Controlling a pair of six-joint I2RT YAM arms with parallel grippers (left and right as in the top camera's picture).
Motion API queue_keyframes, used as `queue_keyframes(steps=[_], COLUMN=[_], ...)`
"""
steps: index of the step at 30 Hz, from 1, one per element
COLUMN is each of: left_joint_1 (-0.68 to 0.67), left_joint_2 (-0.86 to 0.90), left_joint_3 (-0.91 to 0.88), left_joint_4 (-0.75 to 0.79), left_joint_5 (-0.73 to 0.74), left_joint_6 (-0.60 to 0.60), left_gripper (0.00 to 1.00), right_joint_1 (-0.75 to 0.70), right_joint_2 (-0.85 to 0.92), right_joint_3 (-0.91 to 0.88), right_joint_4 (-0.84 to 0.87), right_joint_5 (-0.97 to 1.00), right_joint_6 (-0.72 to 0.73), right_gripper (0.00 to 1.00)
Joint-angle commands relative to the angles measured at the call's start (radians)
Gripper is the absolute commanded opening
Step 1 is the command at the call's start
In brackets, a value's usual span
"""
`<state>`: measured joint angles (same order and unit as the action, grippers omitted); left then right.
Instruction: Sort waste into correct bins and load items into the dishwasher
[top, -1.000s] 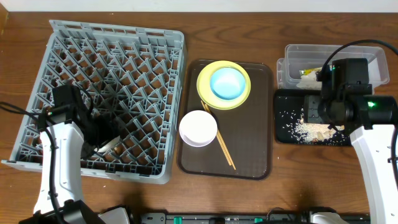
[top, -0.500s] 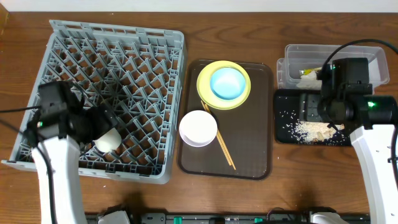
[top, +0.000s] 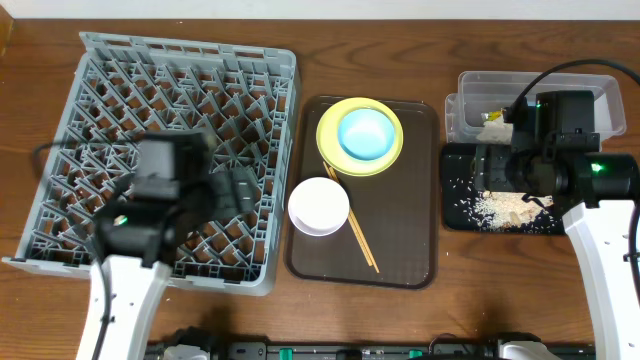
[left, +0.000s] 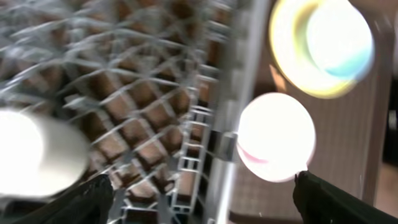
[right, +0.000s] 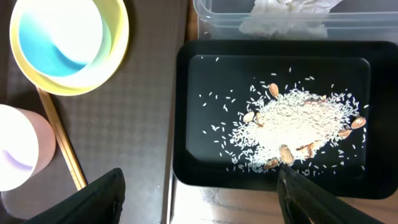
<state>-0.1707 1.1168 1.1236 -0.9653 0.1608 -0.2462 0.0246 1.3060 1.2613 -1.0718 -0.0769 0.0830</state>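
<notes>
Brown wooden bench (top: 470, 305) carries everything. Left end effector (left: 205, 196) hangs wide open and empty over the right edge of the rack (top: 120, 70). The white cup (left: 31, 152), blurred, sits in the rack ahead of one finger, and the pink bowl (left: 277, 137) lies ahead of the other. Right end effector (right: 199, 199) is also open and empty, above the black tray (right: 199, 81). Rice (right: 292, 127) lies just ahead of it, and the tub (right: 217, 25) with paper (right: 286, 9) is beyond. Plate (right: 119, 37), blue bowl (right: 56, 31) and chopsticks (right: 62, 149) lie off to its side.

left claw (top: 236, 190) swung right, cup (left: 31, 152) apparently released
</notes>
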Motion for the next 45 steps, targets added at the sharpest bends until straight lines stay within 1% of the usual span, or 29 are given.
queue_keyframes(steps=[1, 7, 12, 17, 19, 20, 21, 23, 24, 25, 30, 33, 35, 36, 37, 41, 45], left_joint_1=[-0.136, -0.375, -0.521, -0.597, -0.608, -0.611, -0.612, -0.61, -0.61, -0.61, -0.611, -0.611, -0.611, -0.61, -0.61, -0.61, -0.61], left_joint_2=[0.087, 0.258, 0.393, 0.511, 0.55, 0.571, 0.605, 0.642, 0.657, 0.671, 0.727, 0.742, 0.74, 0.732, 0.727, 0.676, 0.571], left_joint_3=[0.061, 0.081, 0.081, 0.08, 0.08, 0.08, 0.08, 0.079, 0.079, 0.079, 0.078, 0.078, 0.078, 0.079, 0.079, 0.095, 0.133], left_joint_4=[-0.001, 0.079, 0.16, 0.23, 0.247, 0.254, 0.261, 0.265, 0.268, 0.272, 0.28, 0.277, 0.276, 0.275, 0.275, 0.263, 0.213], left_joint_5=[-0.077, -0.094, -0.091, -0.091, -0.092, -0.092, -0.092, -0.096, -0.095, -0.095, -0.095, -0.095, -0.095, -0.095, -0.095, -0.095, -0.095], left_joint_6=[0.047, 0.082, 0.081, 0.081, 0.081, 0.081, 0.081, 0.082, 0.082, 0.082, 0.081, 0.081, 0.081, 0.082, 0.081, 0.081, 0.083], left_gripper=[0.93, 0.93, 0.93, 0.93, 0.92, 0.88, 0.81, 0.76, 0.72, 0.66, 0.5, 0.29, 0.19, 0.09, 0.06, 0.06, 0.06], right_joint_1=[-0.005, -0.005, -0.005, -0.005, -0.005, -0.005, -0.005, -0.005, -0.005, -0.005, -0.005, -0.005, -0.005, -0.005, -0.005, -0.005, -0.005], right_joint_2=[-0.01, -0.01, -0.01, -0.01, -0.01, -0.01, -0.01, -0.01, -0.01, -0.01, -0.01, -0.01, -0.01, -0.01, -0.01, -0.01, -0.01], right_joint_3=[0.006, 0.006, 0.006, 0.006, 0.006, 0.006, 0.006, 0.006, 0.006, 0.006, 0.006, 0.006, 0.006, 0.006, 0.006, 0.006, 0.006], right_joint_4=[0.001, -0.006, -0.013, -0.014, -0.014, -0.014, -0.016, -0.019, -0.021, -0.023, -0.025, -0.026, -0.027, -0.028, -0.029, -0.032, -0.033], right_joint_5=[-0.01, -0.01, -0.01, -0.01, -0.01, -0.01, -0.01, -0.01, -0.01, -0.01, -0.01, -0.01, -0.01, -0.01, -0.01, -0.009, -0.01], right_joint_6=[-0.013, -0.014, -0.023, -0.029, -0.029, -0.029, -0.029, -0.029, -0.029, -0.029, -0.029, -0.029, -0.029, -0.029, -0.029, -0.029, -0.032], right_gripper=[0.76, 0.77, 0.78, 0.78, 0.78, 0.78, 0.78, 0.77, 0.77, 0.77, 0.77, 0.77, 0.77, 0.77, 0.77, 0.76, 0.76])
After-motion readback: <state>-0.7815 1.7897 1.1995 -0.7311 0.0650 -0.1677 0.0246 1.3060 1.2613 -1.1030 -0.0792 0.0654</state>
